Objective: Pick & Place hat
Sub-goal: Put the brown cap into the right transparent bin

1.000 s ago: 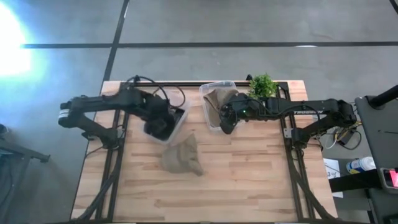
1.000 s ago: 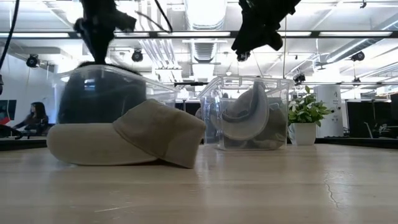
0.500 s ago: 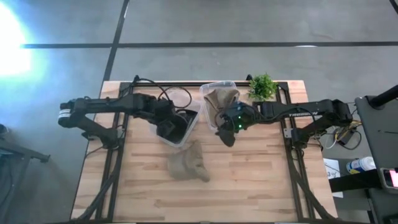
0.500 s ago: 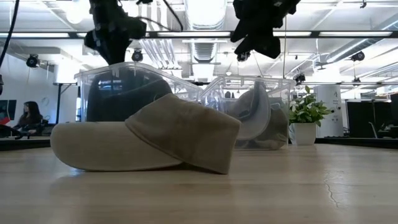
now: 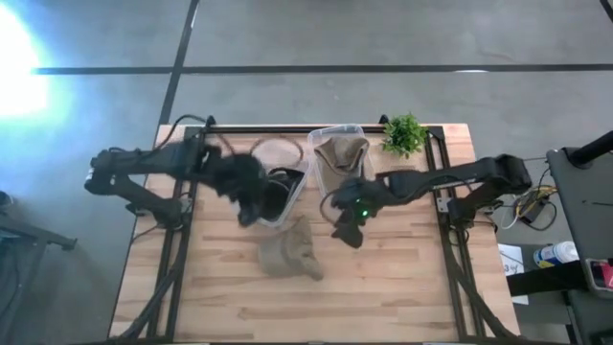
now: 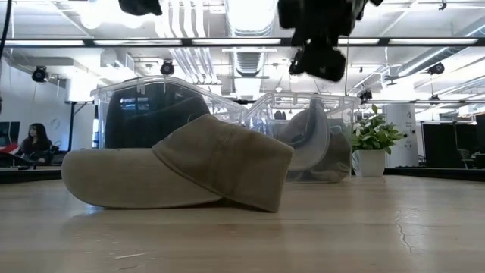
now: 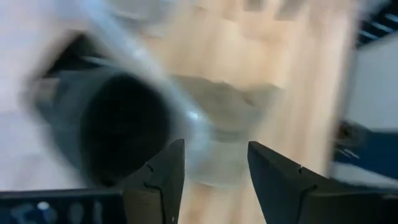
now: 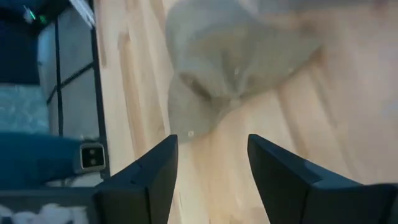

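Hat [image 5: 290, 254] lies on table near right gripper [image 5: 347, 233], both grippers empty with fingers apart, left gripper [image 5: 247, 209] by bin [image 5: 283, 196]

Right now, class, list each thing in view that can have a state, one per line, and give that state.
Tan cap: lying loose on the table, ungripped.
Left bin: upright, open, holding a dark cap.
Right bin: upright, open, holding a tan cap.
Left gripper: open, empty, by the left bin.
Right gripper: open, empty, above the table near the loose cap.
Plant: upright at the table's far edge.
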{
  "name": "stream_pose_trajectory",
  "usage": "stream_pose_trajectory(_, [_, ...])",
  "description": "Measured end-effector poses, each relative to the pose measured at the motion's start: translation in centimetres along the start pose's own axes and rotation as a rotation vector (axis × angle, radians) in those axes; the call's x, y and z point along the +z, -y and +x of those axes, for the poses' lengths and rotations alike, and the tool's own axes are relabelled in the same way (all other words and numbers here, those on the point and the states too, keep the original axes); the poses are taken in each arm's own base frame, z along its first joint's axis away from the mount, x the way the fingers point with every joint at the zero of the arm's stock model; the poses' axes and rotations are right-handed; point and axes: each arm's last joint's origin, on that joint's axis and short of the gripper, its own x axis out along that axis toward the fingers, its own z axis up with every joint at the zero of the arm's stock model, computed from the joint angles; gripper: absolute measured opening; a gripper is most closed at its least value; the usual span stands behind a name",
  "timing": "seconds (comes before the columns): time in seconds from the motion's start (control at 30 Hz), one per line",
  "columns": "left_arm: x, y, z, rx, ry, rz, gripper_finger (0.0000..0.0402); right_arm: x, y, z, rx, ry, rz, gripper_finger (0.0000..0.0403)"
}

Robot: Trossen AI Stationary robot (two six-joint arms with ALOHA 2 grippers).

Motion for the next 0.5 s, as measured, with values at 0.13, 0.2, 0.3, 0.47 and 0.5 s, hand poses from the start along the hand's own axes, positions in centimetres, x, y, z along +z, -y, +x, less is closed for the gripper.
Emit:
stream_pose_trajectory(0.13, [-2.3, 3.2, 1.1, -0.079, -0.050, 0.034, 0.0167, -0.6, -0.2, 3.6, 0.003, -0.065, 0.024, 0.0192])
stream_pose_trajectory(0.2, [-3.9, 4.7, 2.0, -0.067, -0.057, 0.028, 0.0167, -0.9, -0.5, 5.3, 0.013, -0.079, 0.049, 0.0192])
stream_pose_trajectory(0.3, [-6.5, 6.3, 3.4, -0.033, -0.075, 0.007, 0.0167, -1.5, -1.0, 7.4, 0.025, -0.098, 0.065, 0.0192])
stream_pose_trajectory(0.47, [-11.4, 7.8, 6.3, -0.016, -0.158, -0.114, 0.0167, -1.3, -2.2, 9.6, 0.070, -0.068, 0.052, 0.0192])
stream_pose_trajectory(0.5, [-12.5, 8.0, 7.0, -0.022, -0.168, -0.152, 0.0167, -1.3, -2.4, 10.0, 0.078, -0.061, 0.055, 0.0192])
